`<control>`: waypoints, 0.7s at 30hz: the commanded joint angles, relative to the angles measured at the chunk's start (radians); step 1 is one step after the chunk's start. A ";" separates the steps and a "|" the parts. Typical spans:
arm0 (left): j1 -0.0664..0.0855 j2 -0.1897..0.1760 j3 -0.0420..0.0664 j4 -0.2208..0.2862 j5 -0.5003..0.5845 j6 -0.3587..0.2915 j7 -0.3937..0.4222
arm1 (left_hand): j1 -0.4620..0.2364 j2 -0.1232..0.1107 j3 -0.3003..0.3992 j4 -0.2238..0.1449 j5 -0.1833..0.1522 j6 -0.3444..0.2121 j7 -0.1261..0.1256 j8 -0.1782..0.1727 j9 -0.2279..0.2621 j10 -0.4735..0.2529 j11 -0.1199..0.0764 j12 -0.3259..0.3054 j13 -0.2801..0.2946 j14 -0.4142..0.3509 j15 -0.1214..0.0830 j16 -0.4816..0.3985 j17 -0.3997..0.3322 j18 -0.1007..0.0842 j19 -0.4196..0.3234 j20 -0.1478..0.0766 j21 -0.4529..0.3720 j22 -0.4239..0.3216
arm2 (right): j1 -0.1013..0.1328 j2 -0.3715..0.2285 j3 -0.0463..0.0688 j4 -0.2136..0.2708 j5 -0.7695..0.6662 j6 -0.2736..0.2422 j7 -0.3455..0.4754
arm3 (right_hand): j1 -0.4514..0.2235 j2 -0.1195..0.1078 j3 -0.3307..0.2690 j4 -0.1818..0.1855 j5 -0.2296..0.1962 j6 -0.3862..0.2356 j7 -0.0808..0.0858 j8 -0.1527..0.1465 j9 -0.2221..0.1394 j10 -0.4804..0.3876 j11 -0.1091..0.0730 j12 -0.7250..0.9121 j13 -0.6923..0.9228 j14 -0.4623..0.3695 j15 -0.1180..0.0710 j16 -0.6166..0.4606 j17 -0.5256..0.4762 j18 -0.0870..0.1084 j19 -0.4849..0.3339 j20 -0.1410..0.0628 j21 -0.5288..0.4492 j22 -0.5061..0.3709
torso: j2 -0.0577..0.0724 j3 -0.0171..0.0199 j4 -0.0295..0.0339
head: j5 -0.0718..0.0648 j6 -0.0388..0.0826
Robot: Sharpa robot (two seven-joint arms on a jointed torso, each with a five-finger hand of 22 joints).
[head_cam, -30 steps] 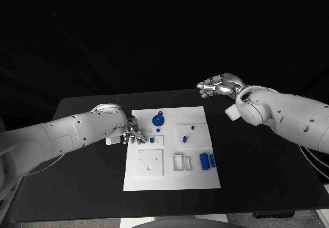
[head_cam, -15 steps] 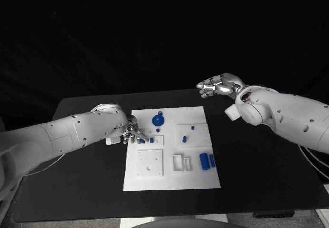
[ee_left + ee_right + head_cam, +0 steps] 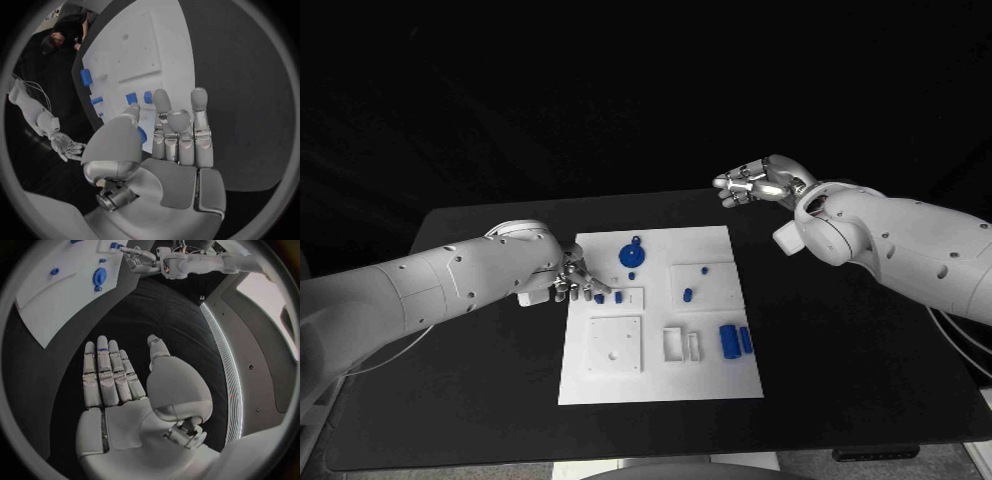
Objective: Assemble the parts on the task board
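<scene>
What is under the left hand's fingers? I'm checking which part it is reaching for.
The left hand reaches over the task board's left edge, its fingertips beside two small blue parts. Whatever lies directly beneath the fingers is covered.

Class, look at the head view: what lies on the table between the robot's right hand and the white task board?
Nothing: in the head view only bare black table separates the right hand from the task board.
</scene>
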 commanded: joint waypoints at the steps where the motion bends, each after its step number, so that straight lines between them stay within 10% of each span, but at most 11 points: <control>1: 0.000 0.001 0.000 0.006 0.020 -0.025 0.018 | 0.004 0.007 -0.005 -0.002 -0.005 -0.003 0.001 -0.002 -0.001 0.053 0.003 -0.003 -0.001 0.005 -0.005 -0.003 0.001 -0.015 0.004 -0.001 -0.005 0.018 | 0.000 0.001 0.000 0.001 -0.003 0.014 0.007 | -0.006 0.000 0.002 -0.006 0.006 -0.006 0.002 -0.001 -0.001 -0.005 0.000 -0.003 -0.001 -0.007 0.001 -0.005 -0.001 -0.008 -0.006 0.002 -0.001 -0.002 | 0.001 -0.0012 0.0003 | 0.001 0.000; 21: 0.000 0.004 0.000 0.014 0.041 -0.013 0.023 | -0.003 0.072 -0.052 -0.073 -0.005 -0.004 0.002 -0.001 -0.005 0.053 0.004 -0.003 -0.002 0.006 -0.004 -0.007 0.006 -0.015 0.004 0.000 -0.009 0.019 | -0.003 0.004 0.000 -0.002 -0.003 0.016 0.008 | -0.006 0.000 0.002 -0.006 0.006 -0.006 0.002 -0.001 -0.001 -0.005 0.000 -0.003 -0.001 -0.007 0.001 -0.005 -0.001 -0.008 -0.006 0.002 -0.001 -0.002 | 0.001 0.0003 -0.0009 | 0.005 -0.001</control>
